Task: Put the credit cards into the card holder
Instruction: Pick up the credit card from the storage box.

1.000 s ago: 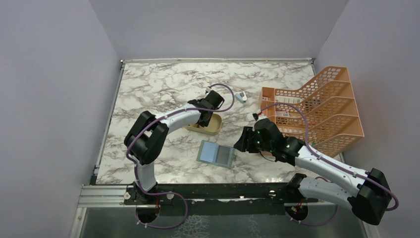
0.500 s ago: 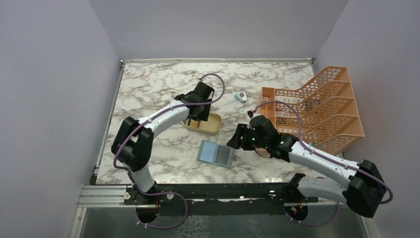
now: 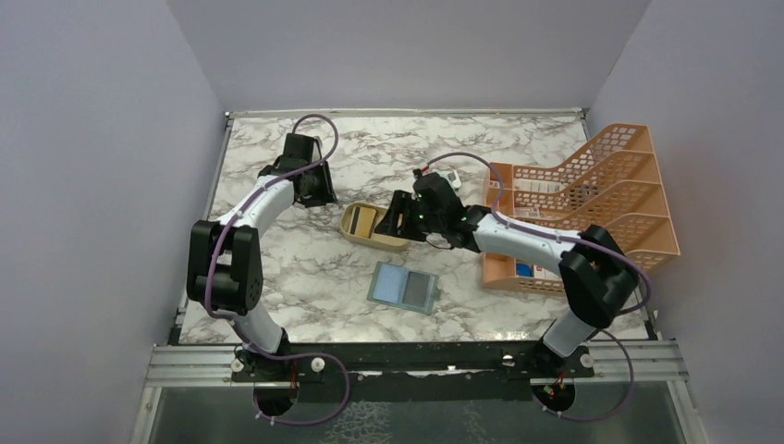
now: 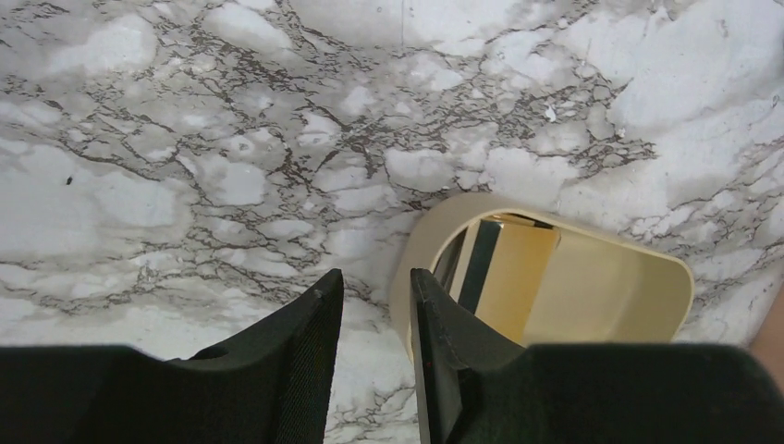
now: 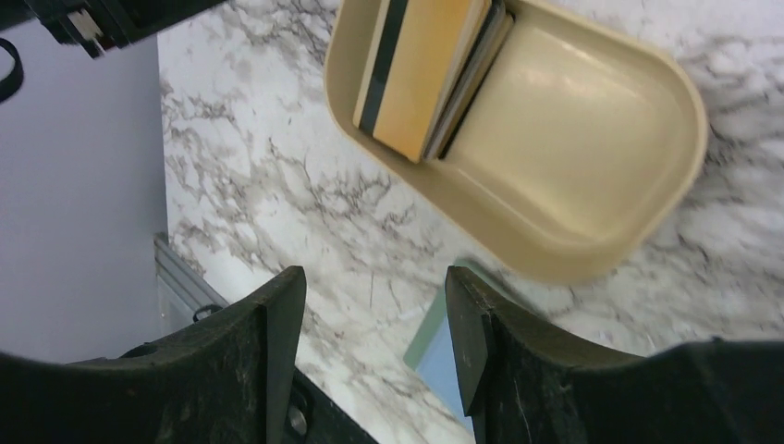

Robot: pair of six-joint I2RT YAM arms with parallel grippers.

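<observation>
The credit cards (image 5: 421, 69) lie stacked at one end of a tan oval dish (image 3: 393, 240), a tan-brown one with a dark stripe on top; they also show as cards (image 4: 518, 277) in the left wrist view. The grey-green card holder (image 3: 404, 287) lies open on the marble in front of the dish, and only its corner (image 5: 434, 347) shows in the right wrist view. My right gripper (image 3: 390, 220) (image 5: 374, 275) hovers over the dish, open and empty. My left gripper (image 3: 317, 192) (image 4: 374, 277) sits left of the dish, narrowly open with nothing between its fingers.
An orange mesh file rack (image 3: 592, 199) stands at the right with the right arm stretched in front of it. A small blue-and-white gadget (image 3: 451, 176) lies behind the right wrist. Grey walls close in the table on three sides.
The left gripper pulled away from the dish toward the back left and its jaws narrowed. The right gripper swung from beside the card holder to over the dish and opened wider.
</observation>
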